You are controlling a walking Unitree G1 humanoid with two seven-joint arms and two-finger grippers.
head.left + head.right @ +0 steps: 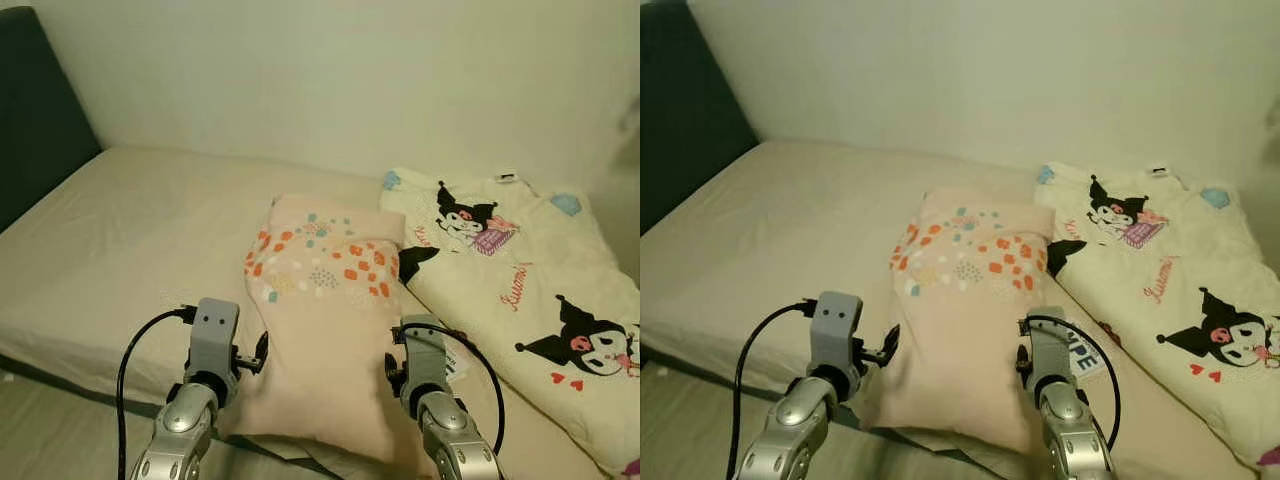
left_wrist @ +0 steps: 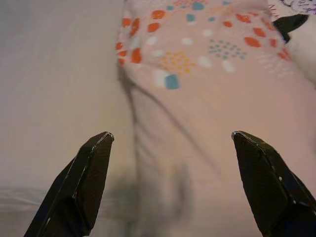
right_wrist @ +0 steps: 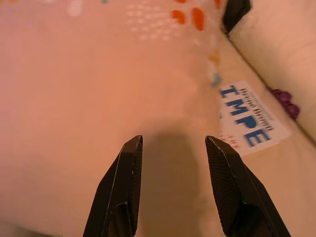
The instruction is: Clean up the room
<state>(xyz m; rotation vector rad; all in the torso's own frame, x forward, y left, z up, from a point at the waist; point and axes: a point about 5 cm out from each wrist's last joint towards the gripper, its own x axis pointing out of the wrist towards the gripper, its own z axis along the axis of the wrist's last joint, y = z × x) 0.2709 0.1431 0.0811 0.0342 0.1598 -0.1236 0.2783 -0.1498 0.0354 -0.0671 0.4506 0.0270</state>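
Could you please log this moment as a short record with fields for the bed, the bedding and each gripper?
bed: cream-sheeted mattress by a white wall
pillow: pink pillow with orange and teal spots, lying at the near edge
blanket: cream cartoon-print blanket to the pillow's right
left gripper: open, over the pillow's left edge
right gripper: open, over the pillow's right edge

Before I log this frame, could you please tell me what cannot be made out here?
- Label text beside the pink pillow: right wrist view, partly covered by the pillow's edge, letters incomplete.
- Cartoon-print blanket: head views, cut off by the right edge.
- Pillow's near edge: head views, partly hidden behind the right arm.
- Whether the left pincer or the right pincer touches the pillow: unclear in the wrist views.
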